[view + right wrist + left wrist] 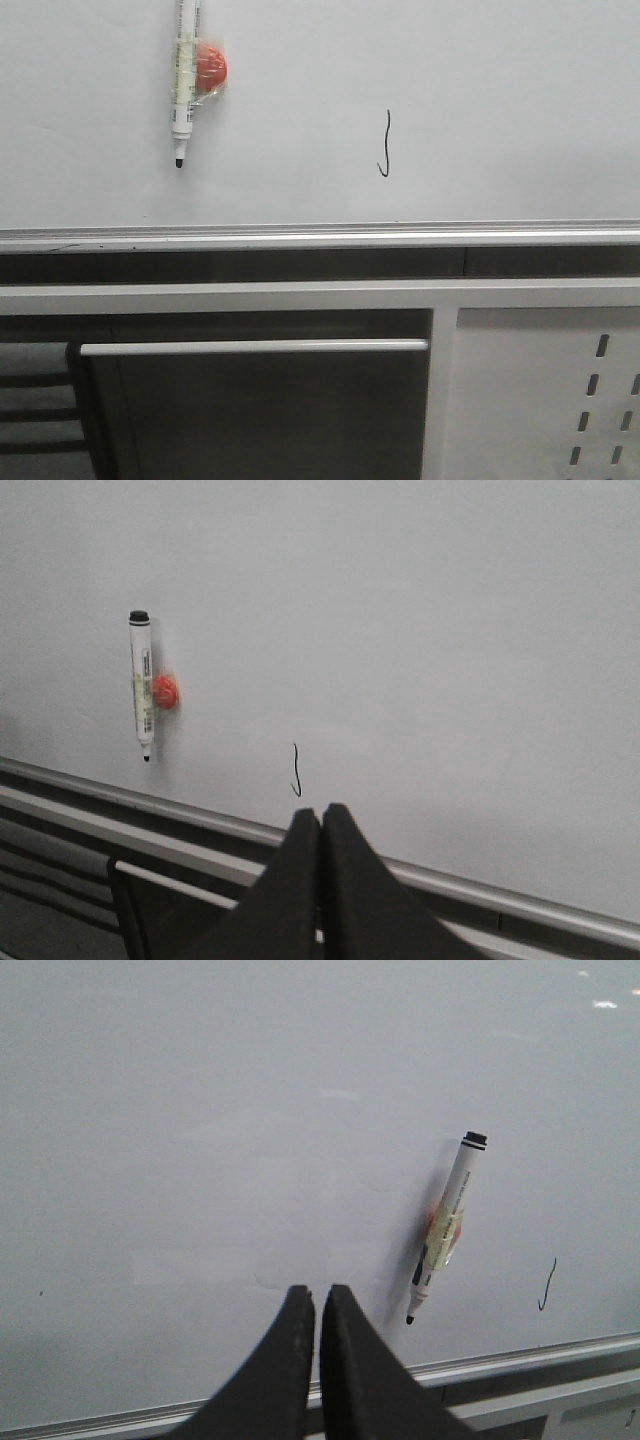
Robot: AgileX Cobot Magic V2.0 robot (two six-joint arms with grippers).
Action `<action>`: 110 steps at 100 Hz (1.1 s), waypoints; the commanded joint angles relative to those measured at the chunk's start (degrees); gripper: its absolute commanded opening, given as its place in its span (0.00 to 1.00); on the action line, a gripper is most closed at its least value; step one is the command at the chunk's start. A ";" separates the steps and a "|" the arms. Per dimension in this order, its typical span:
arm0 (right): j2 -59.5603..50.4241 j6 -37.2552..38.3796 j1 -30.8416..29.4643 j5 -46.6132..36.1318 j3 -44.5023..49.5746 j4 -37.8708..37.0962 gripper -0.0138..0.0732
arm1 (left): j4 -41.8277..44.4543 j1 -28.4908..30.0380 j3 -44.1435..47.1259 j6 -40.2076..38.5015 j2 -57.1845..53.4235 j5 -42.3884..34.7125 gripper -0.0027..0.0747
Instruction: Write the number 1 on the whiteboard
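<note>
Front cam: the number 1 [384,143] runs straight up-down on the whiteboard [480,70], hook at the bottom, right of the marker [185,80] hanging tip-down by a red magnet [211,67]. Silver ledge [320,238] and perforated panel [545,390] below; no grippers visible here.

Left wrist: left gripper [317,1305] pinched closed, empty, marker beside it.

Right wrist: right gripper [321,825] closed too, just under the stroke.
</note>
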 commanded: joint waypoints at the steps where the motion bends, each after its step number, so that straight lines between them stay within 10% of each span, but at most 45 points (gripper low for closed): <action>1: -0.83 0.06 -0.39 -2.66 -0.29 1.38 0.09 | 0.41 0.06 -1.32 -0.57 -1.09 0.42 0.01; 110: -0.73 0.06 -0.39 -2.84 0.05 1.38 0.09 | 1.40 0.06 -1.16 -0.87 -1.08 -0.28 0.01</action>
